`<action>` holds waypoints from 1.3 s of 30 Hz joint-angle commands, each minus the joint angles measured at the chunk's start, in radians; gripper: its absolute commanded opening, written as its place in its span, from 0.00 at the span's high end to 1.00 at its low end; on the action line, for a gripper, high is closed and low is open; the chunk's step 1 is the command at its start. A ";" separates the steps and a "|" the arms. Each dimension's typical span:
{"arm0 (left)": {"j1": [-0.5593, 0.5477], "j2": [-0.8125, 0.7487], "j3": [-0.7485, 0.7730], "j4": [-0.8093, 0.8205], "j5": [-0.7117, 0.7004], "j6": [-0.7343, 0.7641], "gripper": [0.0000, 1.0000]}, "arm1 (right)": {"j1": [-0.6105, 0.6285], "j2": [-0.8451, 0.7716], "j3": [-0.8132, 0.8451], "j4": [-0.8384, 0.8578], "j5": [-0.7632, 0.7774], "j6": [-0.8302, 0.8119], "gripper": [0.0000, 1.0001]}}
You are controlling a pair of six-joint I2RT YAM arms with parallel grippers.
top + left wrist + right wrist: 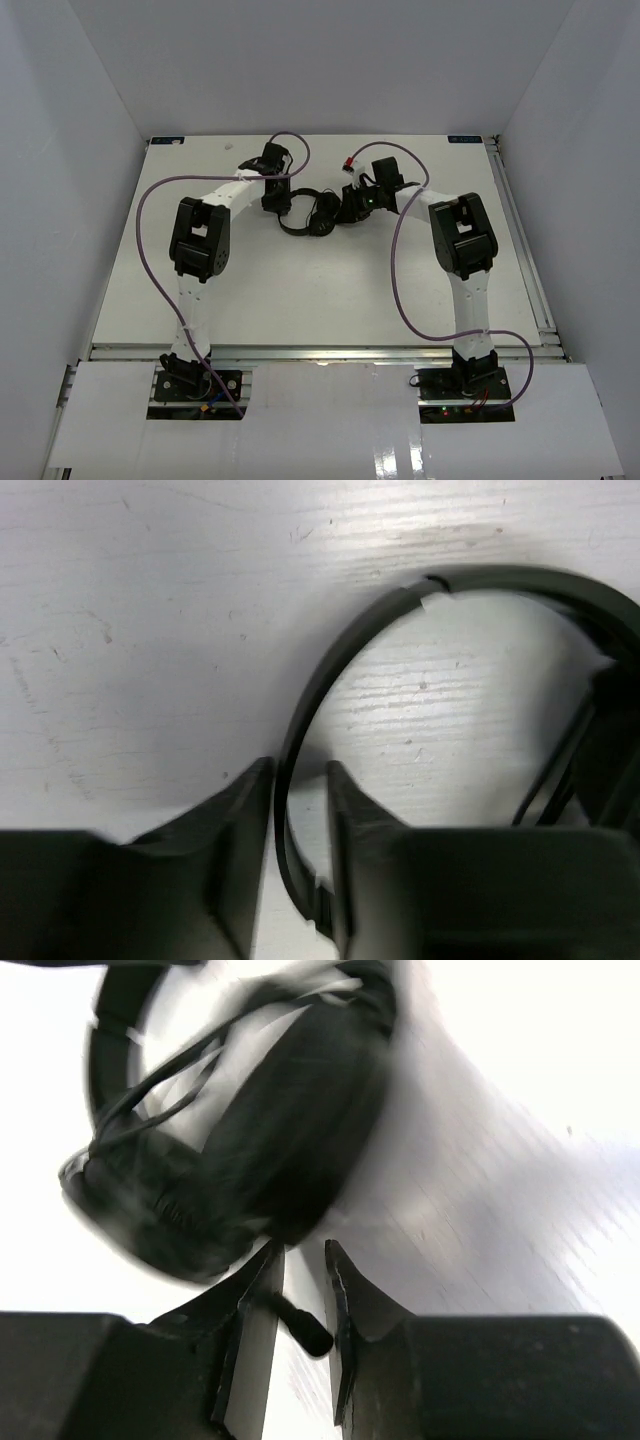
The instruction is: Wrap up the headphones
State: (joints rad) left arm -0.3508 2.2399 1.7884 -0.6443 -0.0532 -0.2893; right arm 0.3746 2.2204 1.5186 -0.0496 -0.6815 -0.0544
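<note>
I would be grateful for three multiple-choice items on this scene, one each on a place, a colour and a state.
1. Where do the headphones lie on the table?
A. By the right arm's base
B. At the far middle, between the left end effector and the right end effector
C. At the near left corner

2. What colour are the thick looping cables?
A. Yellow
B. Green
C. Purple

3. In the left wrist view, how does the headband stand to the left end effector?
A. It runs between the two fingers
B. It lies wholly outside them
C. It is snapped in two

Answers:
1 B, the top view shows them between the two.
2 C, both loops look purple.
3 A, the thin black band passes through the gap.
</note>
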 commanded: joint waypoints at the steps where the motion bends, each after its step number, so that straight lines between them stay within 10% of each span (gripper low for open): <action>1: 0.001 -0.013 0.063 -0.054 -0.007 0.022 0.45 | -0.014 -0.074 -0.014 0.007 0.007 0.004 0.70; 8: 0.001 -0.021 0.141 -0.091 0.031 0.021 0.24 | -0.028 -0.104 -0.027 -0.055 0.052 -0.032 0.58; 15: 0.003 -0.063 0.206 -0.116 0.114 0.017 0.19 | -0.063 -0.136 -0.034 -0.119 0.097 -0.064 0.24; 22: 0.018 -0.176 0.197 -0.087 0.160 0.061 0.15 | -0.089 -0.299 -0.126 -0.203 0.121 -0.213 0.15; 33: 0.037 -1.051 -0.754 0.692 0.348 0.022 0.02 | -0.077 -0.974 -0.588 -0.142 0.463 -0.290 0.10; 39: 0.048 -1.366 -1.058 0.720 0.446 -0.002 0.02 | -0.079 -1.345 -0.727 -0.086 0.700 -0.169 0.10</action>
State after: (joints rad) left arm -0.3113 0.9761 0.8618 -0.0212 0.2952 -0.2667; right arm 0.3012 1.0295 0.8229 -0.2128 -0.2067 -0.2966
